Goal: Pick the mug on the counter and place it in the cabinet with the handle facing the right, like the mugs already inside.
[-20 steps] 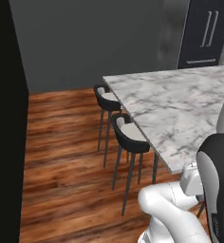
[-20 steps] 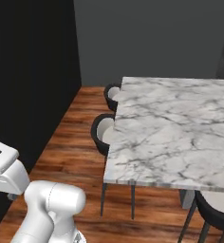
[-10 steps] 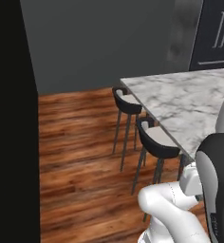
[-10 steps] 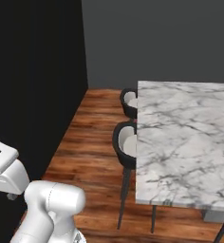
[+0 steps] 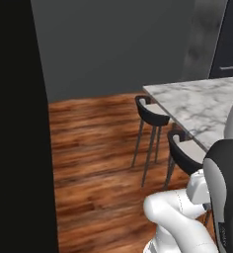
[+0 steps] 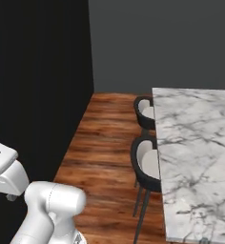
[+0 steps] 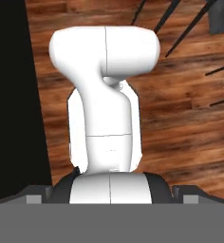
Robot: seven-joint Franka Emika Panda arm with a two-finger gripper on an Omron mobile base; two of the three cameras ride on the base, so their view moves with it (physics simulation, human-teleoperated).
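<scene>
Close by, two stools tuck under the counter.

You see the worktop cut off at the right edge of the left base view; in the right base view its slab runs past the right and bottom edges. The nearer stool is partly hidden behind the arm. A dark panel at top right is cropped; you cannot identify it.

Two black stools on wood floor; grey wall behind
</scene>
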